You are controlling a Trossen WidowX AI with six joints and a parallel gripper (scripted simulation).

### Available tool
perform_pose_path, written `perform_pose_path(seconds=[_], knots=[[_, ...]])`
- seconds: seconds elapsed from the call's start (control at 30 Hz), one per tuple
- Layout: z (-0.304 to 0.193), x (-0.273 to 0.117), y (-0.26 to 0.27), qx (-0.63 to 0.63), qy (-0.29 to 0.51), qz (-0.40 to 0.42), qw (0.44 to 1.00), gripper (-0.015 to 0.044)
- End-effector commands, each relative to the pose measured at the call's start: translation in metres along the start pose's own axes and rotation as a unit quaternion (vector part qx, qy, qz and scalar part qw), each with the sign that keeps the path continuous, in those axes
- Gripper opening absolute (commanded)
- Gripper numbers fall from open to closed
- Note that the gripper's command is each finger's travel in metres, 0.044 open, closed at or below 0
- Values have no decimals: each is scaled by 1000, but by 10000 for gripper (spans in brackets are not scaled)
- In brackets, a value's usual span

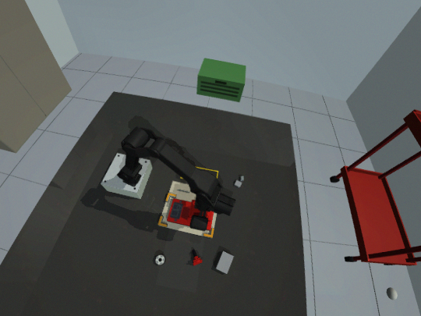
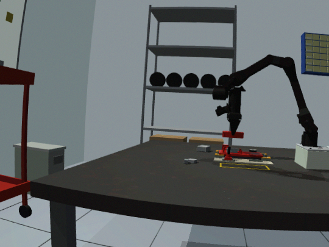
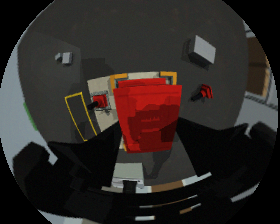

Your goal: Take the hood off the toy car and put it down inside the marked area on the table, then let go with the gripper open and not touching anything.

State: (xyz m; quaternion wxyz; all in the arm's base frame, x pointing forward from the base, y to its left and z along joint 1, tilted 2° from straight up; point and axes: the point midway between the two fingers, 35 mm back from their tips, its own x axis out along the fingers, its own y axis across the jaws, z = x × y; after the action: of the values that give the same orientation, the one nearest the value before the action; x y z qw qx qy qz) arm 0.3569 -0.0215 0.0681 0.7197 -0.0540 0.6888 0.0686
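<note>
The red car hood is in my grip, up in the air.

My black two-fingered gripper (image 2: 234,129) (image 3: 148,121), fingers wide apart, clamps the flat red hood (image 2: 226,134) (image 3: 149,117) above the red toy car (image 1: 175,211) (image 2: 247,154); the yellow-outlined rectangle (image 1: 206,168) (image 2: 245,168) (image 3: 70,98) lies beside the car's pale base plate (image 1: 180,186) (image 2: 267,162) (image 3: 102,122).

Pale blue-grey walls above a tiled floor; a green cabinet (image 1: 221,81) near the wall; a red cart (image 1: 383,213) (image 2: 25,130) on casters; a grey shelf unit (image 2: 146,75) bearing black round objects.
</note>
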Motion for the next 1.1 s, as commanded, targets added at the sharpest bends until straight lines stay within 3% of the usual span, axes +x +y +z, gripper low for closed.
perform_pose_path(seconds=[0.0,1.07], knots=[[0,2,4,0,2,1,1000,0],[-21,-5,171,-2,-2,7,1000,0]])
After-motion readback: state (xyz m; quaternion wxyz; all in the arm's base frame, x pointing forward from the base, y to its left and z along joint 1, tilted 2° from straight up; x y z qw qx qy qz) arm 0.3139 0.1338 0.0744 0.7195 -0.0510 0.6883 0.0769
